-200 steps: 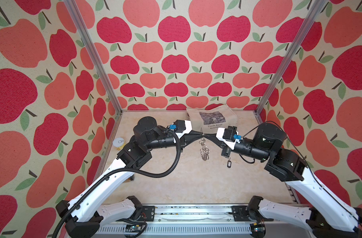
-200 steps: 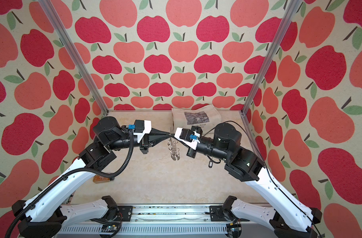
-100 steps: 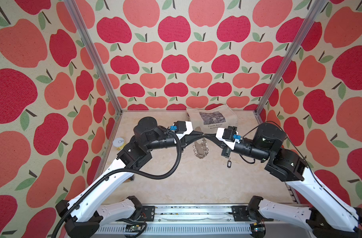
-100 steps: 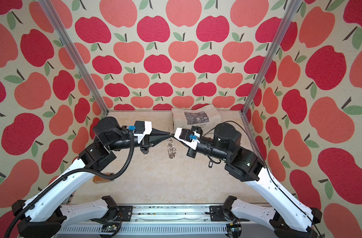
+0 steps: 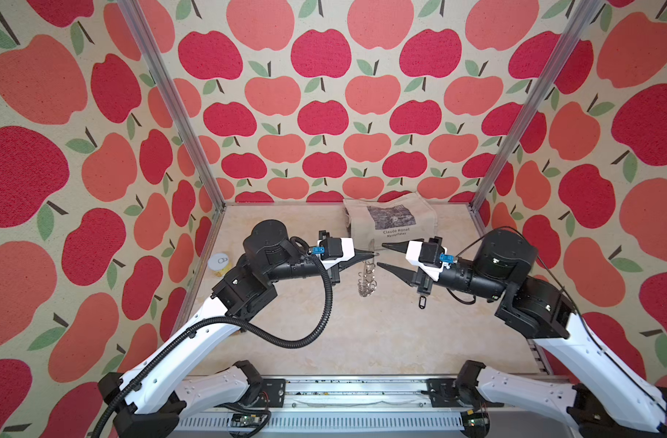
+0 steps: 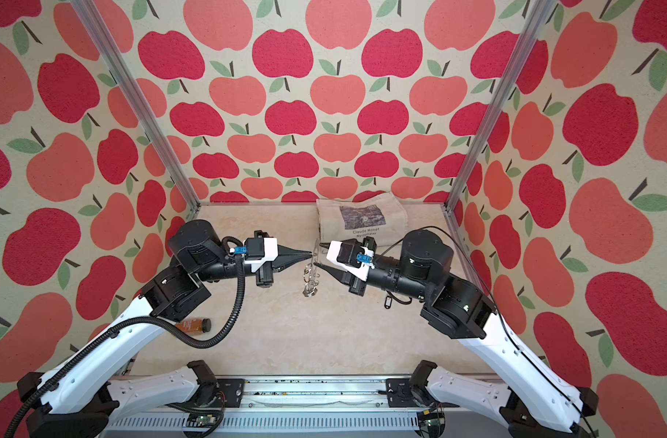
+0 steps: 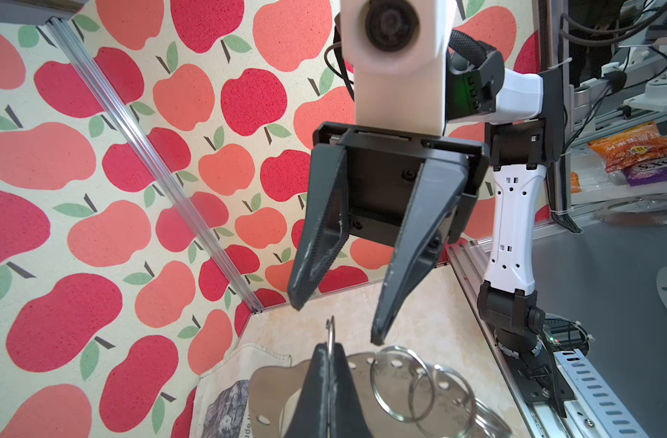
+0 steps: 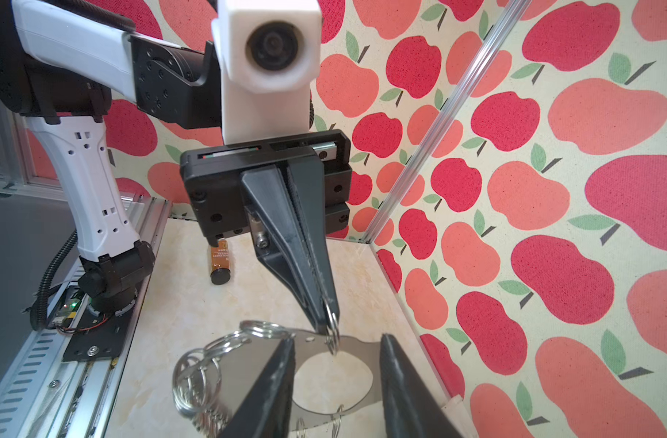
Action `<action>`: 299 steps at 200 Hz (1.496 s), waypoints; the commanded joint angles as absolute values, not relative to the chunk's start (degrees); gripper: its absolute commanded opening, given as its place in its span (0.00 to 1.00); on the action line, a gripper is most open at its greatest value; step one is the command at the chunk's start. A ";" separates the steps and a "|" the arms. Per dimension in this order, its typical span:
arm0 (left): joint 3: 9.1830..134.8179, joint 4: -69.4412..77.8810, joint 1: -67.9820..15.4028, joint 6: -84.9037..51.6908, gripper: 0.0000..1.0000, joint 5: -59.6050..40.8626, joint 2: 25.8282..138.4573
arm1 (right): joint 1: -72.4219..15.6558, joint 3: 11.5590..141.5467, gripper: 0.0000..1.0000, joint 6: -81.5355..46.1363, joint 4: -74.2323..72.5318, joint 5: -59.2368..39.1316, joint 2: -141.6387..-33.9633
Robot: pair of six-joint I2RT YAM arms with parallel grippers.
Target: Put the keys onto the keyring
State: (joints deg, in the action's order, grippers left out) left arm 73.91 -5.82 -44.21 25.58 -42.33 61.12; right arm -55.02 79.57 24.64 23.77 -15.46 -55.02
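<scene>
L gripper [image 5: 372, 255] is clamped shut on the keyring [image 5: 366, 280] by one silver ring [image 7: 330, 332] at its top edge, and the plate hangs below the tips. R gripper [image 5: 382, 255] faces it, jaws apart, holding nothing, tips just beside the plate. The keys [image 5: 421, 303] lie on the table [image 5: 324, 333] under the R gripper's wrist, apart from the keyring.

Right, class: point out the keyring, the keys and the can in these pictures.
keyring [image 5: 366, 280]: in a top view, on its hanging silver rings.
keys [image 5: 422, 303]: in a top view, on the black tag.
can [image 5: 220, 260]: in a top view, on its pull-tab lid.
</scene>
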 commanded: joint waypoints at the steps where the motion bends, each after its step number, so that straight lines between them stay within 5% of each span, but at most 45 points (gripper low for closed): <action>1: 75.66 -4.94 -42.08 28.31 0.00 -49.12 60.15 | -55.07 79.83 0.43 25.09 25.28 -16.94 -54.22; 75: 72.78 14.97 -30.03 7.09 0.00 -69.06 60.94 | -50.43 79.83 0.42 20.58 23.52 -24.75 -53.88; 148: 69.43 25.13 -29.26 2.79 0.00 -70.58 63.88 | -46.48 79.42 0.41 16.35 19.47 -27.60 -56.39; 172: 68.40 22.65 -30.69 12.71 0.00 -71.84 63.91 | -44.82 79.54 0.41 15.26 18.28 -30.08 -57.11; 223: 72.63 -7.72 -40.26 54.04 0.00 -59.62 62.58 | -39.37 77.86 0.41 12.56 16.18 -33.19 -56.80; 299: 69.79 -5.97 -43.48 69.31 0.00 -55.84 59.41 | -31.90 72.79 0.41 7.48 11.42 -36.68 -56.02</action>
State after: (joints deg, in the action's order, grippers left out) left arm 70.35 -4.97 -42.11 60.07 -58.13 60.53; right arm -33.54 74.54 10.90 14.72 -34.46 -56.95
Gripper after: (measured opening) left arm 0.054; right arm 0.406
